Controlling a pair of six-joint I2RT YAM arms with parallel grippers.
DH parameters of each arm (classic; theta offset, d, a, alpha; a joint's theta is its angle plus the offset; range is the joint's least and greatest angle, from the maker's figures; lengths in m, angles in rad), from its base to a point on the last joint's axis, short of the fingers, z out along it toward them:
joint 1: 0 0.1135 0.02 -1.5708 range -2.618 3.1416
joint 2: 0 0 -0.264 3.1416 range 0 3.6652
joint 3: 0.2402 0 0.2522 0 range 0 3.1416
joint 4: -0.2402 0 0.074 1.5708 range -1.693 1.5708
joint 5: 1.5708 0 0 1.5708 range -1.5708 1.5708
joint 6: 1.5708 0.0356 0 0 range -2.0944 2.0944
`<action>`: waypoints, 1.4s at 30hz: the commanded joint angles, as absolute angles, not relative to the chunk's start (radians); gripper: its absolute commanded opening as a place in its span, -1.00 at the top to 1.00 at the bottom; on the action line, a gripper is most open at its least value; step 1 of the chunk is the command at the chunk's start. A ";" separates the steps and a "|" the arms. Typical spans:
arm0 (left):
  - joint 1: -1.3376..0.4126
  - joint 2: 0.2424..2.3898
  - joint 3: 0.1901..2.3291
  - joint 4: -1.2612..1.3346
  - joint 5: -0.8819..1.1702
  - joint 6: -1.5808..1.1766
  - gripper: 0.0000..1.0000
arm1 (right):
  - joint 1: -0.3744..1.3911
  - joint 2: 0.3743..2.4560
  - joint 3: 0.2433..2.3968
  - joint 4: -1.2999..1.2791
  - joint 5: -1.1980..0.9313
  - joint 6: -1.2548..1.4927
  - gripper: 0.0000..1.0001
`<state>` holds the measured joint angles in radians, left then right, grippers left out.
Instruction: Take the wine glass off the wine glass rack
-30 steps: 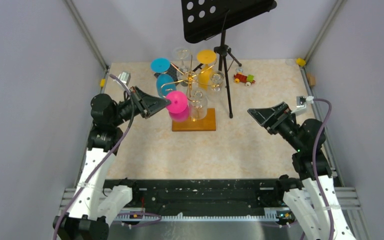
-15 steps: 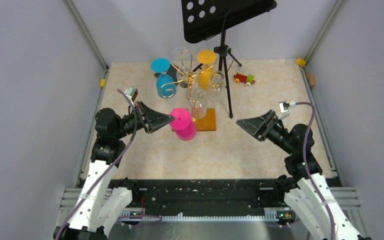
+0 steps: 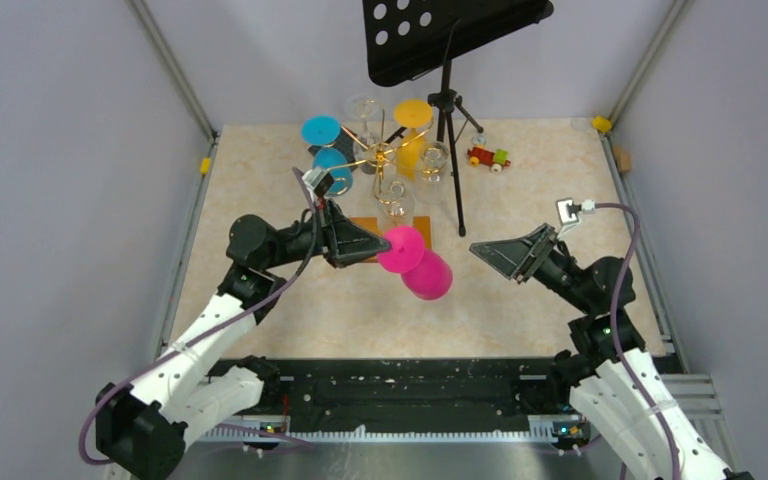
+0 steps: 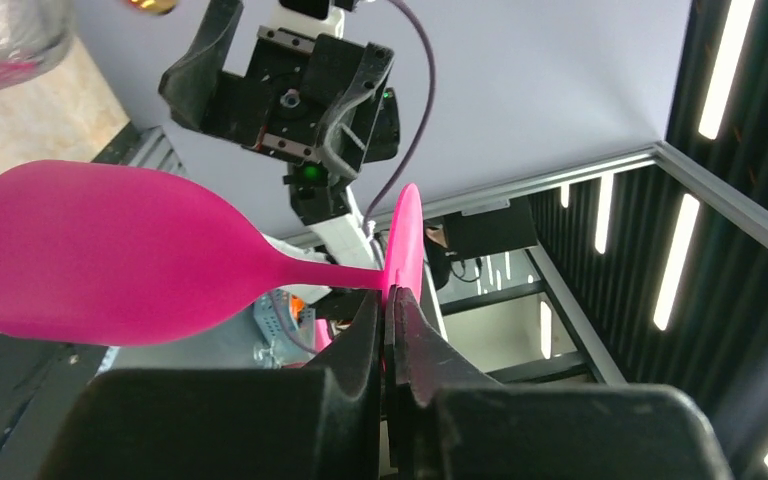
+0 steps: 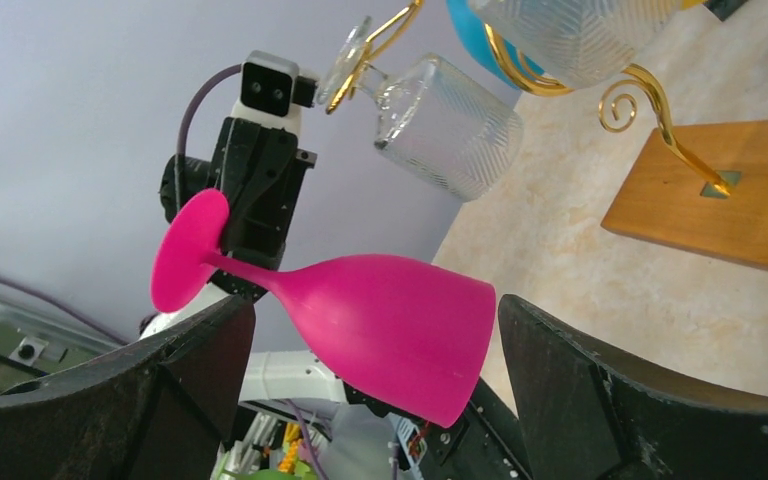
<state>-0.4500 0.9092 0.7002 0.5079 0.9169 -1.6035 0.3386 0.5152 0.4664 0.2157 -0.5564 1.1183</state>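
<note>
The left gripper (image 3: 378,245) is pinched shut on the thin foot of the pink wine glass (image 3: 428,276), which hangs upside down in the air, clear of the gold rack (image 3: 384,158) and above the tabletop (image 3: 300,300). The right gripper (image 3: 488,251) stands wide apart near the bowl. So slim a hold could let the glass swivel or slip and drop, and a clumsy handover could knock it loose.

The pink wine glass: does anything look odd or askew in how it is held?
The pink wine glass hangs upside down in the air, off the wine glass rack, pinched at the edge of its foot by the shut left gripper. Its bowl points down near the open right gripper, which does not touch it.
</note>
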 commanded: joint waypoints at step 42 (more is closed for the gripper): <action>-0.706 1.118 0.959 1.104 0.562 -1.865 1.00 | 0.354 0.675 0.565 1.422 -0.673 1.514 0.44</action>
